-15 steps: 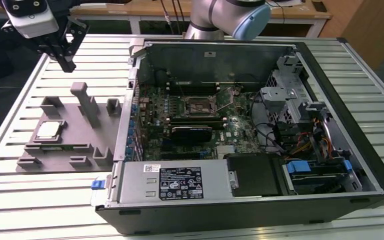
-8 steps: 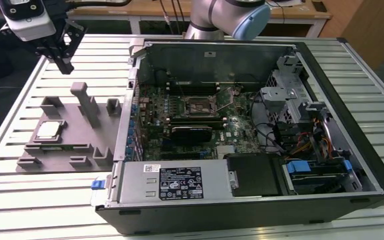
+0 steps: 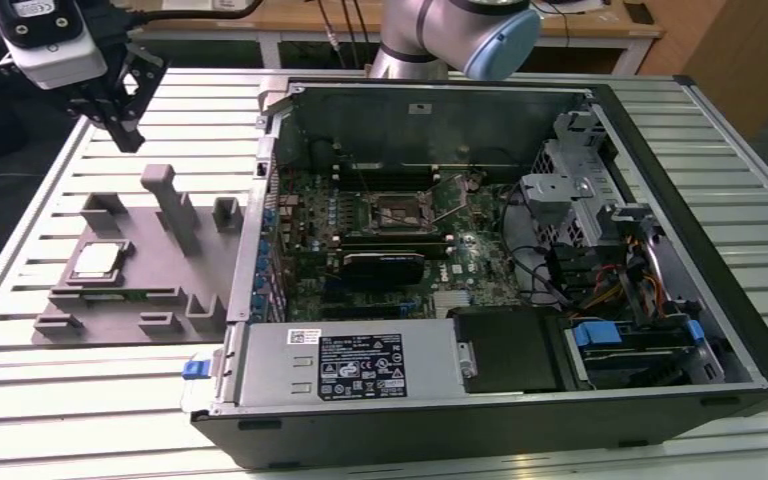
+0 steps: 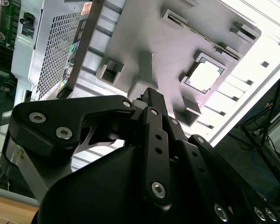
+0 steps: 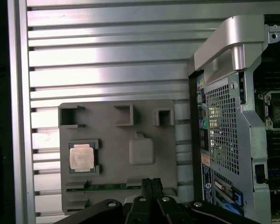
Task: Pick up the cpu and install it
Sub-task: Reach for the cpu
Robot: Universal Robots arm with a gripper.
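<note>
Hovering near the tray (image 3: 157,285) — gripper (image 3: 127,140) fingers (image 5: 147,189) clenched, empty | we log cpu (image 3: 96,262) unpicked, tray-seated | install pending

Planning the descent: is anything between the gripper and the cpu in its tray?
Nothing visible covers the cpu; it lies open in the grey tray. The tray's tall post stands beside it, toward the gripper.

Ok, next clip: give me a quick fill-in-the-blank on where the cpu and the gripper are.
1. The cpu rests in the grey tray, on the exterior view's ____ of the computer case.
2. The gripper hangs ____ the tray, clear of the cpu.
3. The gripper holds ____.
Missing words: left; above; nothing.
</note>
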